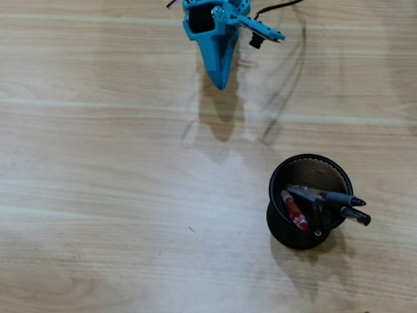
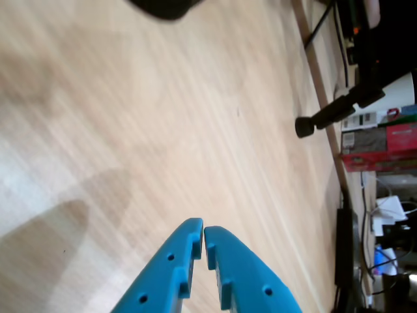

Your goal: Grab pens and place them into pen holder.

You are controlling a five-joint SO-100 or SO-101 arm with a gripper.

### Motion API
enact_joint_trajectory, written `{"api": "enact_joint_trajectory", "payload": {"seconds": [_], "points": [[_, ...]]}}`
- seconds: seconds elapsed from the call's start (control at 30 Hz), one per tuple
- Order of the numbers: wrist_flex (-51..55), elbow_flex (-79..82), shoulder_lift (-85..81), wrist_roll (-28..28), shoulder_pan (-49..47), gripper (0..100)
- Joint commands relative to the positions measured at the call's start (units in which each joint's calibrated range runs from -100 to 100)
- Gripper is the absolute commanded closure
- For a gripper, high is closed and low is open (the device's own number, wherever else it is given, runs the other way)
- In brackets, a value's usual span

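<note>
A blue two-finger gripper [image 1: 220, 83] hangs at the top of the overhead view, well apart from the pen holder [image 1: 281, 228], which stands on the pale wooden table [image 1: 98, 195] toward the lower right. The wrist view shows the same gripper [image 2: 204, 230] with its two blue fingers brought together at the tips, only a hairline gap between them, and nothing held.

The black mesh cup already carries the pens: a red-and-clear pen [image 1: 294, 210] leans inside it, and beside it dark pens [image 1: 339, 203] lie across the opening with their ends jutting past the rim to the right. How many dark ones there are cannot be counted with confidence from above; at least two tips show. No pen lies loose on the wood in either view, so the task appears finished or very nearly so, with the arm seemingly drawn back from the cup. Nothing visible remains to be picked up.

No brand or lettering can be read on the pens, the cup or the gripper. At the right edge of the wrist view, past the table's edge, a red box [image 2: 384, 140] sits among blurred clutter; any print on it is too soft to make out.
</note>
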Motion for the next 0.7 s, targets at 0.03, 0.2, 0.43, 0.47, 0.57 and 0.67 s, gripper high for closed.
{"api": "enact_joint_trajectory", "payload": {"seconds": [0.03, 0.2, 0.43, 0.47, 0.57, 0.67], "points": [[0.23, 10.81, -13.00, 3.79, -0.28, 98], [14.90, 10.81, -22.09, 7.35, 0.18, 98], [23.83, 10.81, -22.09, 11.33, 0.73, 98], [25.29, 10.81, -22.09, 11.64, 1.09, 98], [27.11, 10.81, -22.18, 13.42, 1.28, 98], [27.11, 10.63, -22.18, 15.41, 1.37, 98]]}}
